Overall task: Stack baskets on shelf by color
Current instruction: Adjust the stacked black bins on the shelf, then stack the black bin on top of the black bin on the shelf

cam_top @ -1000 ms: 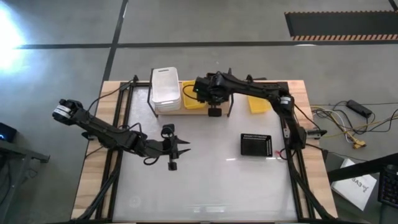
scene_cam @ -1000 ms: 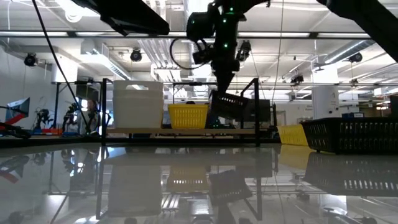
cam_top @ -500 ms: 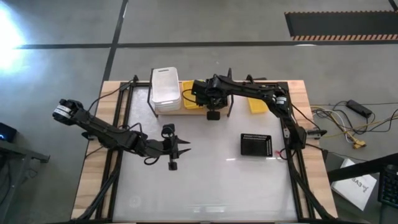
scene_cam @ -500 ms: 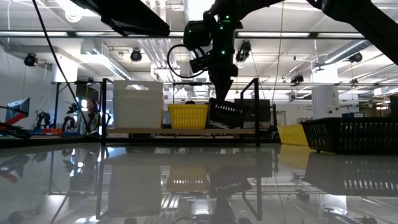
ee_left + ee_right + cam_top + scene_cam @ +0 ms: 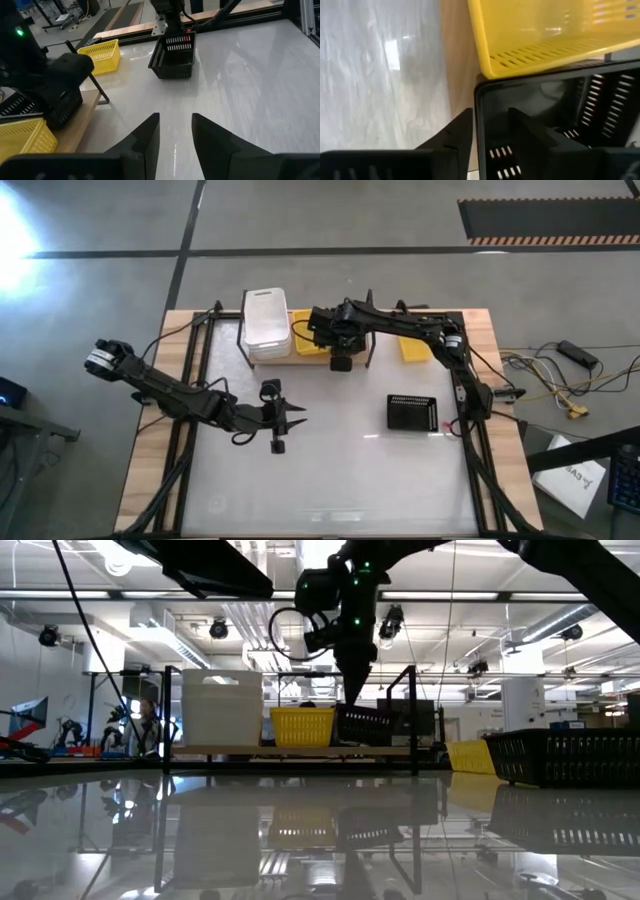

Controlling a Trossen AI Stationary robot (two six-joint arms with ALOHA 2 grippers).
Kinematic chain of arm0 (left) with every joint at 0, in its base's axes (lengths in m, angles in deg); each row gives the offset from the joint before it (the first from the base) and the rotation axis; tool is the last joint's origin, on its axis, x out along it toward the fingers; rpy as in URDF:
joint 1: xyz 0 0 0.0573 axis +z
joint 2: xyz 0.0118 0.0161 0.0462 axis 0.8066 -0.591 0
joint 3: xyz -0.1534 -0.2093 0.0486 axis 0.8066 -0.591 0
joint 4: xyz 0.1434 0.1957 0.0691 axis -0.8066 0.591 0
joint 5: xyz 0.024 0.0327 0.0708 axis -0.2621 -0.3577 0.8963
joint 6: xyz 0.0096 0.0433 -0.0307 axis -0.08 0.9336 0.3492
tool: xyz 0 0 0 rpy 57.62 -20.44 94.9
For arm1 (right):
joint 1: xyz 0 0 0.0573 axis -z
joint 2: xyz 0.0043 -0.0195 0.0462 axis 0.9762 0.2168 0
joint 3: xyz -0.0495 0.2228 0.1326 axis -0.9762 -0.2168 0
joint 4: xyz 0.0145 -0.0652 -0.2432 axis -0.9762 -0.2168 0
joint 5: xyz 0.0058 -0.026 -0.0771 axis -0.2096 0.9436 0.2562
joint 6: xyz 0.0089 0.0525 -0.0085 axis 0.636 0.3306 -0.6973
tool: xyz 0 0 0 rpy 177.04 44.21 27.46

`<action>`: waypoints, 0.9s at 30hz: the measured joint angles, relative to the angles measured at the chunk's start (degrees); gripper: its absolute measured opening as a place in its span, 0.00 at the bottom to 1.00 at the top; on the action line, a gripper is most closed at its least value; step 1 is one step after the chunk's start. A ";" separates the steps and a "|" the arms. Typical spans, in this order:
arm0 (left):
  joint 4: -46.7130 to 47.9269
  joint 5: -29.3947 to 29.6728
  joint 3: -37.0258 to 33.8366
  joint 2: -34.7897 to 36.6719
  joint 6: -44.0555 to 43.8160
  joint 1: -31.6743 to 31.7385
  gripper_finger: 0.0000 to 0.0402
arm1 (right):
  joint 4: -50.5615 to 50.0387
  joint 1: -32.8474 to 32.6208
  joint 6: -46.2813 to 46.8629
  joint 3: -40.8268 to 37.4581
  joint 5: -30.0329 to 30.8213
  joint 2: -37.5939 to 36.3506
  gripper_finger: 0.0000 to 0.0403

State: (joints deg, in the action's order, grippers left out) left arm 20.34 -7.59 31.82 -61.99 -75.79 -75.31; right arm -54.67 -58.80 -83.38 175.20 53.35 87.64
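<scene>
Fingers (image 5: 457, 131) straddle black basket (image 5: 555, 120) rim beside yellow basket (image 5: 545, 35) on shelf (image 5: 285, 360).

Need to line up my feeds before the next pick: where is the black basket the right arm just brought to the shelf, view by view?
High view: black basket at the shelf's right end, under the right gripper.
Low view: on the shelf, right of the yellow basket.
Left wrist view: at far left, mostly behind the right arm.
Right wrist view: fills the lower right, its wall between the fingers.
Shared landmark: the yellow basket beside it.

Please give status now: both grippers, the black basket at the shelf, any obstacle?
Right gripper open astride black basket wall, basket on shelf beside yellow basket. Left gripper open, idle over table. No obstacle visible.
</scene>
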 joint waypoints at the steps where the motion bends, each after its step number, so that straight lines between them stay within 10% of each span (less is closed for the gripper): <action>1: -0.02 0.00 0.00 0.00 0.00 0.00 0.24 | -0.07 -0.09 0.78 0.25 0.02 -0.44 0.30; 12: 0.15 0.00 0.00 0.00 -1.49 -2.02 0.24 | -1.14 -7.85 10.70 -3.53 0.11 -17.36 0.22; 27: -3.72 1.68 0.46 -1.63 -0.99 -6.66 0.24 | 4.40 -40.96 56.76 -42.99 4.41 -45.97 0.13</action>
State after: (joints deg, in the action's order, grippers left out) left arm 16.62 -5.91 32.28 -63.62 -76.77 -81.97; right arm -50.27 -99.77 -26.62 132.22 57.76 41.67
